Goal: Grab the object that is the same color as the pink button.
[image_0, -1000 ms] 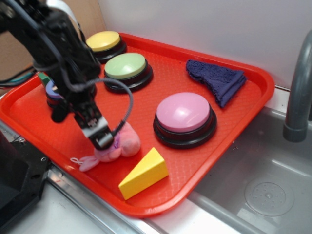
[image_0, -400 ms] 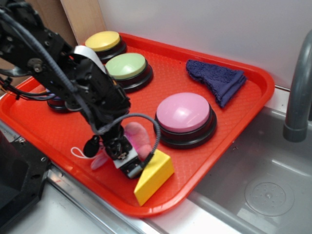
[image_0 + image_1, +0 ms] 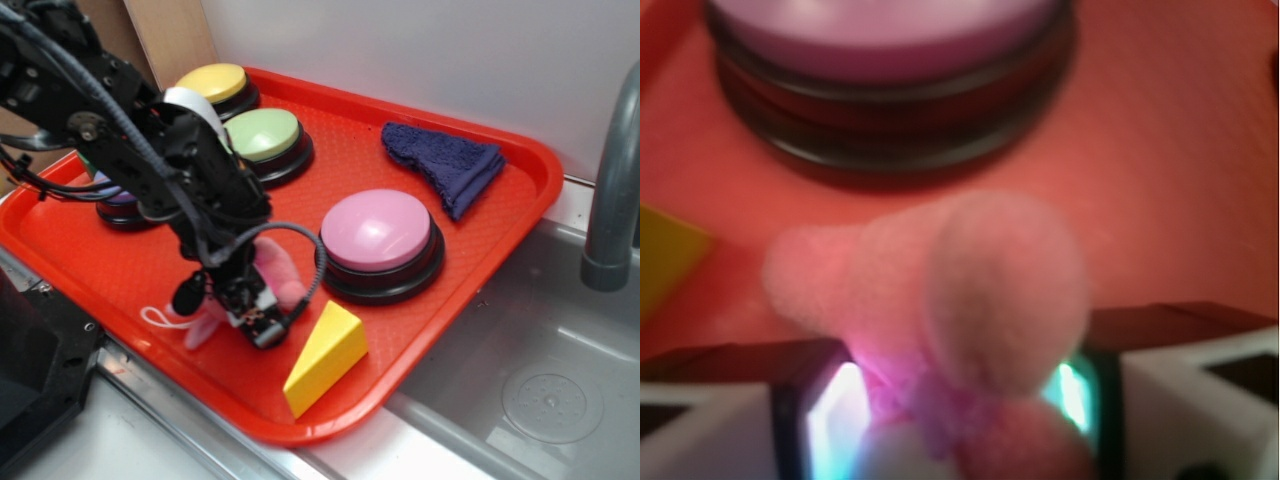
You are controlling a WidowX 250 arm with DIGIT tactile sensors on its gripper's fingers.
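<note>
Task status: the end effector (image 3: 262, 318) has its jaws around the pink plush bunny (image 3: 276, 277) at the near side of the red tray (image 3: 500, 215), just in front of the pink button (image 3: 377, 230); the wrist view shows the toy (image 3: 970, 300) filling the gap between both fingers (image 3: 815, 420), and the jaws are still closing on it, though whether it is lifted cannot be told. Surroundings: a yellow cheese wedge (image 3: 326, 357) lies just beside the bunny and may be nudged, while the green button (image 3: 262, 137), yellow button (image 3: 212, 84) and blue cloth (image 3: 446, 163) sit beyond the pink button, clear of the work.
</note>
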